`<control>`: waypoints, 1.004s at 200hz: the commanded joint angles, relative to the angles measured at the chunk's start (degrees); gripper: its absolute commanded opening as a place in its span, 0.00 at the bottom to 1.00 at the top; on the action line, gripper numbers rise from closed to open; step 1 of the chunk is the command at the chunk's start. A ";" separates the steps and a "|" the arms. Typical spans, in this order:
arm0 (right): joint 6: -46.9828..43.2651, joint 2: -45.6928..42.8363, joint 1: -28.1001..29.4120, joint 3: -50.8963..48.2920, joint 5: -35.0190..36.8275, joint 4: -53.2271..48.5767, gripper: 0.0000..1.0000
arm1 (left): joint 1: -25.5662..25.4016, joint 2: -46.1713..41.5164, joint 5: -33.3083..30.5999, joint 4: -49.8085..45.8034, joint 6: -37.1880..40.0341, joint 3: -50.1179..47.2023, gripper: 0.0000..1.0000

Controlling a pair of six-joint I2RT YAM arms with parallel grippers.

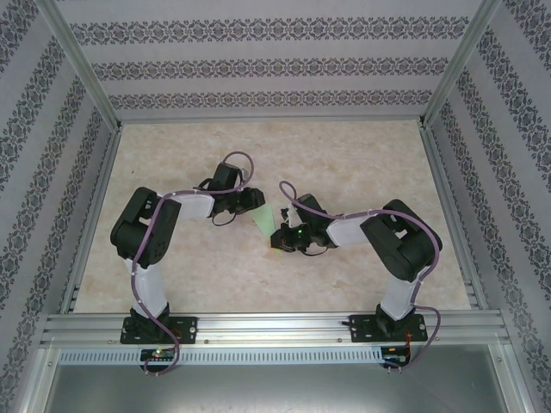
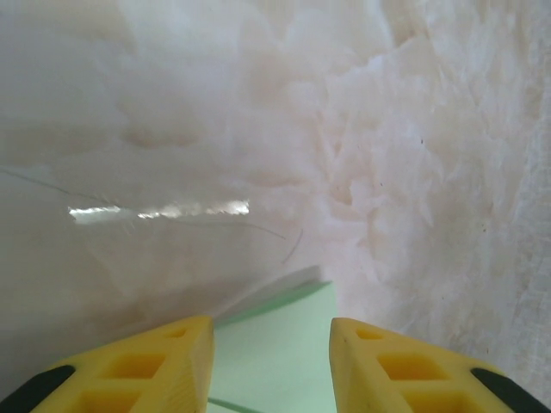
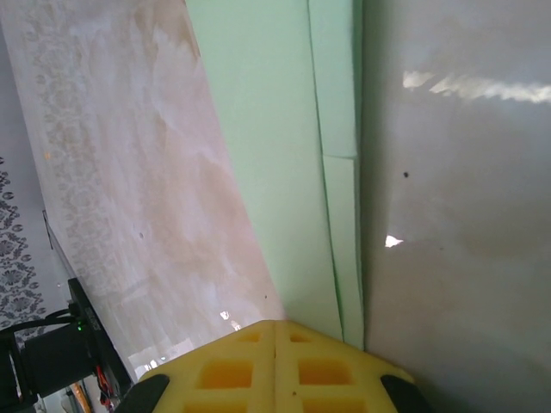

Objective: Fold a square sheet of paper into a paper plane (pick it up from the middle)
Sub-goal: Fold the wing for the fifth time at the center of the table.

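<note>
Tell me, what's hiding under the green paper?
The pale marbled table shows all around the green paper. The patch right beneath it is covered, so anything there can't be seen. The paper's own folded layers overlap along one edge.

Pale mint-green paper plane point(image 1: 265, 218), narrow, folded, creased

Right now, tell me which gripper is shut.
The right gripper: its fingers touch; on the left gripper they stand apart over the green paper.
</note>
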 commanded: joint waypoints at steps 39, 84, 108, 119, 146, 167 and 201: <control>-0.85 2.62 -0.43 -1.83 2.60 -8.52 0.00 | 1.82 -6.00 1.12 -0.66 2.30 1.38 0.43; -0.02 -0.04 -0.17 -1.15 1.76 -6.90 0.00 | 1.71 -13.05 -0.03 0.31 -0.89 -4.24 0.45; -0.13 -4.55 0.06 1.03 1.22 -7.46 0.11 | 1.20 -16.17 -0.95 -1.42 -2.21 -6.51 0.46; -0.26 -7.72 0.09 1.65 1.26 -7.33 0.17 | 0.78 -17.37 -1.78 -2.78 -3.10 -7.17 0.47; -2.92 -15.14 -1.03 3.18 7.71 -12.25 0.24 | -1.24 -19.37 -5.58 -7.67 -4.74 -7.42 0.50; -5.43 -18.05 -2.51 3.58 14.64 -16.73 0.29 | -3.03 -19.51 -7.37 -9.92 -6.93 -7.12 0.57; -8.13 -15.98 -3.25 6.50 18.54 -22.14 0.33 | -6.50 -17.97 -12.85 -17.86 -9.43 -3.57 0.65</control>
